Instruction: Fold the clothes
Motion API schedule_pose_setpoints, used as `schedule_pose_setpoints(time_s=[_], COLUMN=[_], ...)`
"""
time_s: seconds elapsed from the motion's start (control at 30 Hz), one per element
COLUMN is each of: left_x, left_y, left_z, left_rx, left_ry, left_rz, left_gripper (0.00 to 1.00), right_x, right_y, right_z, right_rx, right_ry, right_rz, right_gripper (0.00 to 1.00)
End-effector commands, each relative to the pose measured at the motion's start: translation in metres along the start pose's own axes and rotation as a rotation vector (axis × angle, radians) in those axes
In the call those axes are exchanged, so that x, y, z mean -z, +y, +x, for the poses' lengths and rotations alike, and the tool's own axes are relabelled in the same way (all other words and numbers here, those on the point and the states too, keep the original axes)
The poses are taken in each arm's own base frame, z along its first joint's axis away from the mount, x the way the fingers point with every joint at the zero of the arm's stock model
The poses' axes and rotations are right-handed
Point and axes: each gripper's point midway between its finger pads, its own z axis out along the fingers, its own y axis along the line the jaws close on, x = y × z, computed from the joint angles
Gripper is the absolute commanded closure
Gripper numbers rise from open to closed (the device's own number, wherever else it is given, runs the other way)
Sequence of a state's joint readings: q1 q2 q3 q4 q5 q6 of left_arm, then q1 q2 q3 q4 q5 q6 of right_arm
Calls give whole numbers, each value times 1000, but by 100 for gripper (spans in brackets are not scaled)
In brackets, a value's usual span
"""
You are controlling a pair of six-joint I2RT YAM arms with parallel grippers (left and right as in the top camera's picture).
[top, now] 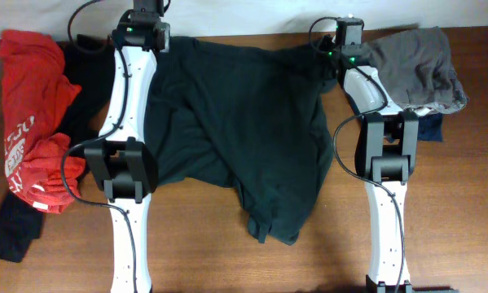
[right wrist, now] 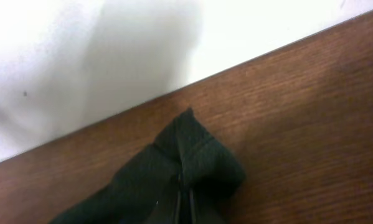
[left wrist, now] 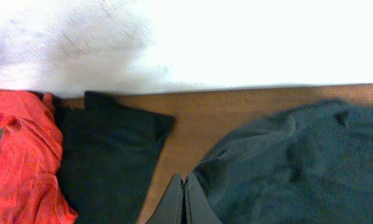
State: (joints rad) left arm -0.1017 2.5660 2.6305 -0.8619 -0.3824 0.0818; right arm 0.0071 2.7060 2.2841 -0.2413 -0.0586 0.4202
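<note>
A large dark T-shirt [top: 244,122] lies spread across the middle of the table with its far edge stretched between my two grippers; no white letters show. My left gripper [top: 164,41] is at the shirt's far left corner. In the left wrist view its jaws [left wrist: 185,186] are shut, with the shirt's edge [left wrist: 286,162] against the right finger. My right gripper [top: 329,53] is at the far right corner. In the right wrist view its jaws [right wrist: 185,193] are shut on a bunched fold of the shirt [right wrist: 192,155].
A red T-shirt [top: 32,106] [left wrist: 21,155] and a plain black garment [top: 85,81] [left wrist: 111,155] lie at the left. A grey garment [top: 415,69] sits on a navy one [top: 427,129] at the far right. A white wall runs along the table's far edge.
</note>
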Motion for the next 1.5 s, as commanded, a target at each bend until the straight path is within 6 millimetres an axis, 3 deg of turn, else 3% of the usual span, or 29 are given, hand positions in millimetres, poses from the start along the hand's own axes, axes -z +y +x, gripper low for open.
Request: schedule_pose_setpoints(time_s=[0.0,0.27,0.47,0.73,1.03,1.27,1.47], left_x=[23,35,49,65,57,54,56], left_y=[34,66,77,106,129,125,117], left_z=[-30,-44,-53,-65,-46,-21,29], left_rx=[57,101,117,108,114,48,-30], left_ry=[-86,-130,-160,-200,-135,-31,172], left_rz=[-37,-68,-78,-112,-128,-114,-79], left_gripper=[99,99,99,99,99,99,99], right_x=[22,87,129,168,216,260,277], right_y=[5,-1,3,12,12,12,20], right_z=[-47,-116,-128,-106,-61,-44,-50], right_rx=[54,124,155,227,217,216,195], right_ry=[-47,-64,-19,121,346,449,435], right_rz=[-40,2,-25,-59,-64,-45,-56], right_gripper=[96,96,96,96,96,96,96])
